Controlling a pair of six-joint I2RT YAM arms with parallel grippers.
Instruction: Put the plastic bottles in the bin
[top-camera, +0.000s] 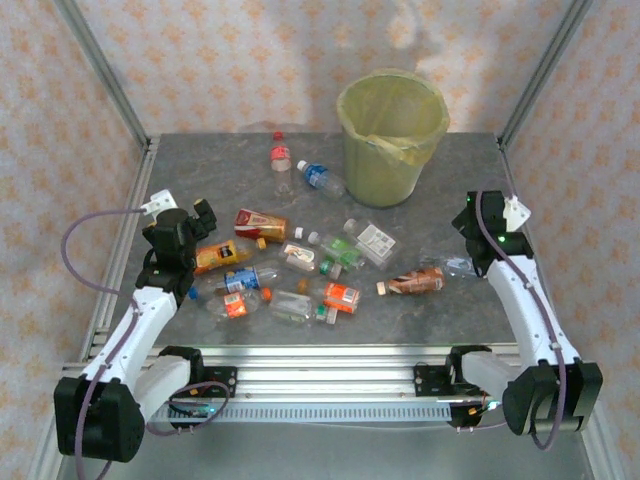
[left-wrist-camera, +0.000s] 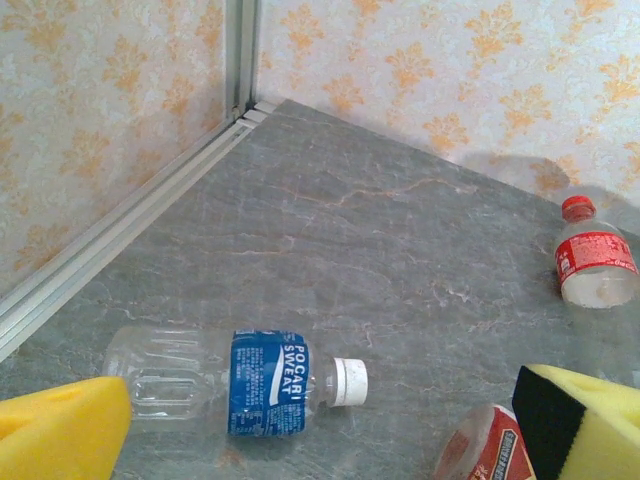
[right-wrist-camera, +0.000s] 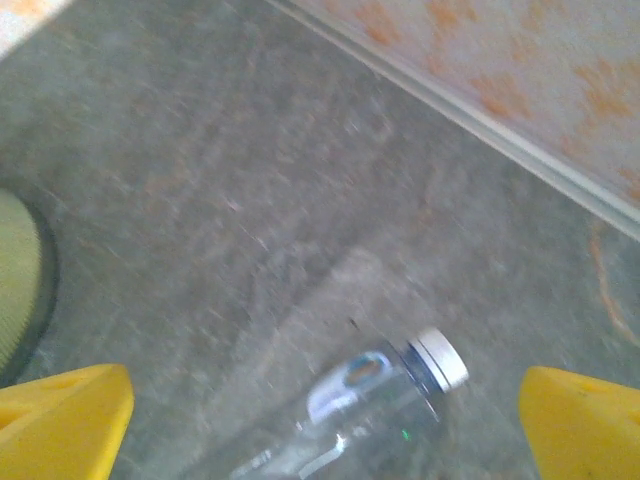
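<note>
Roughly a dozen plastic bottles (top-camera: 300, 258) lie on their sides across the middle of the table (top-camera: 200, 165). A red-capped bottle (top-camera: 281, 160) and a blue-labelled bottle (top-camera: 320, 178) lie nearer the far edge, just left of the bin (top-camera: 392, 135), which stands upright toward the far right corner. Both claws are spread wide with nothing in them: the left gripper (top-camera: 182, 216) is by the left edge, and the right gripper (top-camera: 490, 214) is near the right edge, its yellow fingers (right-wrist-camera: 60, 420) either side of a clear white-capped bottle (right-wrist-camera: 380, 395).

Left arm (top-camera: 140, 305), right arm (top-camera: 525, 290) extended forward; jaws wide, empty.
</note>
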